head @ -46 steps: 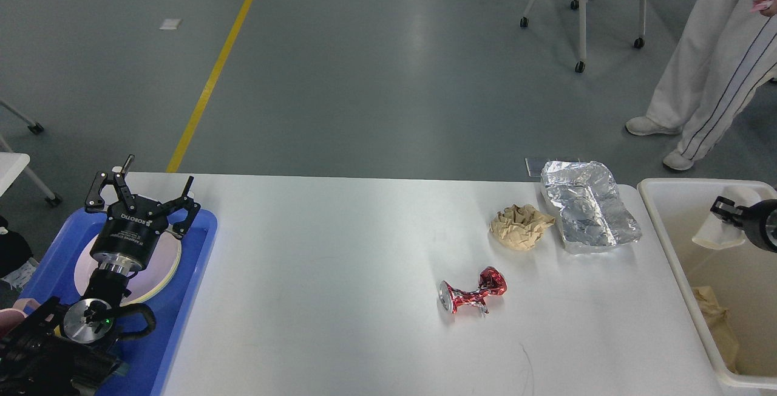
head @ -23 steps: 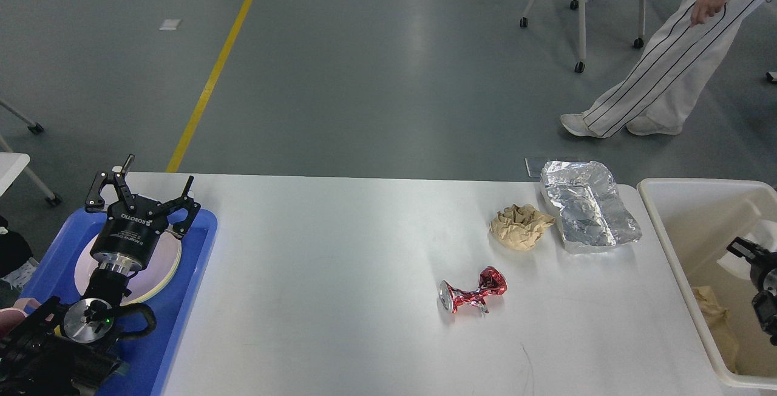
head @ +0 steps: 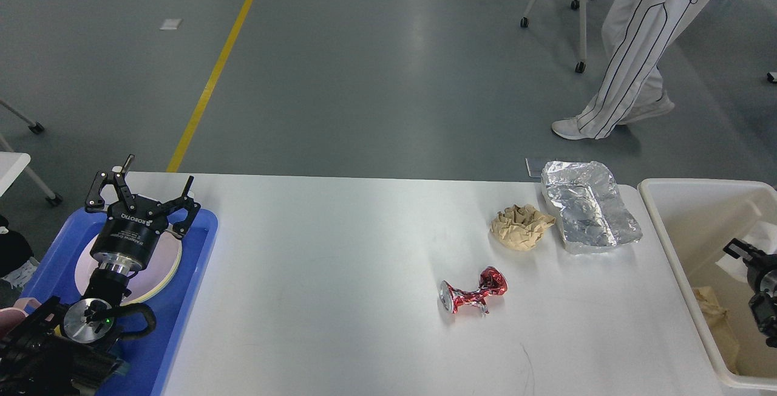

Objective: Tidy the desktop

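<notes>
Stretching across the middle of the view, the white desktop (head: 340, 262) has its left end under a blue tray (head: 197, 262) and its right end beside a cream bin (head: 674, 244). Nearest on it, right of centre, lies a crushed red can (head: 473, 294). Farther back, towards the far right corner, a crumpled brown paper ball (head: 521, 226) sits just beside a creased foil container (head: 587, 204) at the far edge. Over the tray, above a pale plate (head: 167, 265), the left gripper (head: 141, 195) hangs with its fingers spread wide and holding nothing. The right gripper (head: 745, 250) is inside the bin, near white tissue (head: 766, 235); whether its fingers are apart I cannot tell. Beyond the desktop, a person in white trousers (head: 631, 50) walks past a wheeled chair (head: 570, 1).
</notes>
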{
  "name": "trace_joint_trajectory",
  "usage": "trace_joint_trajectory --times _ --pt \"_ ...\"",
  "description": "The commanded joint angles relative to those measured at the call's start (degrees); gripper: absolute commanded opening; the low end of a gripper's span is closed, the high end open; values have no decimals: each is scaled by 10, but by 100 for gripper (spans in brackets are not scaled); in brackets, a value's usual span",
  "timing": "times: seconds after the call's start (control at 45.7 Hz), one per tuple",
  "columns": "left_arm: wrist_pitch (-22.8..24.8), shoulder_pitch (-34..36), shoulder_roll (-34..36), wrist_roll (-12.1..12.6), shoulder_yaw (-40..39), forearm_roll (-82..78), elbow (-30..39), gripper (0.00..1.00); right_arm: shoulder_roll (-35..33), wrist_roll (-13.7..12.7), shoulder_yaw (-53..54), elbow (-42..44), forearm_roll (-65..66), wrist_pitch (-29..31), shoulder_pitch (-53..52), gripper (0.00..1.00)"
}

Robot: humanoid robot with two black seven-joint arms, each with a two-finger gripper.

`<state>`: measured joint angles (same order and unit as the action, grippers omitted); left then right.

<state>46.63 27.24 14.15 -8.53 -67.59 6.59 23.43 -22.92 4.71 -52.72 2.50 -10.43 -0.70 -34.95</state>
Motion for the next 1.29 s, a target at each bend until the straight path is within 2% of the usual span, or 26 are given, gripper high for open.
trace_joint_trajectory --times 0.0,0.46,0.679,0.766,1.073,1.27 --pt "0 0 0 0 0 0 0 98 2 0 3 0 0 1 1 100" --pt "0 0 0 0 0 0 0 98 9 0 1 1 0 0 -13 100" --pt "0 0 0 0 0 0 0 98 9 1 3 -29 0 2 -84 100" --pt "0 0 0 0 0 0 0 98 9 3 4 -85 1 2 -153 100" --pt "0 0 0 0 0 0 0 98 -10 0 -4 -376 2 10 -385 100" --pt "0 0 0 0 0 0 0 98 -27 3 -4 -557 12 99 -529 100"
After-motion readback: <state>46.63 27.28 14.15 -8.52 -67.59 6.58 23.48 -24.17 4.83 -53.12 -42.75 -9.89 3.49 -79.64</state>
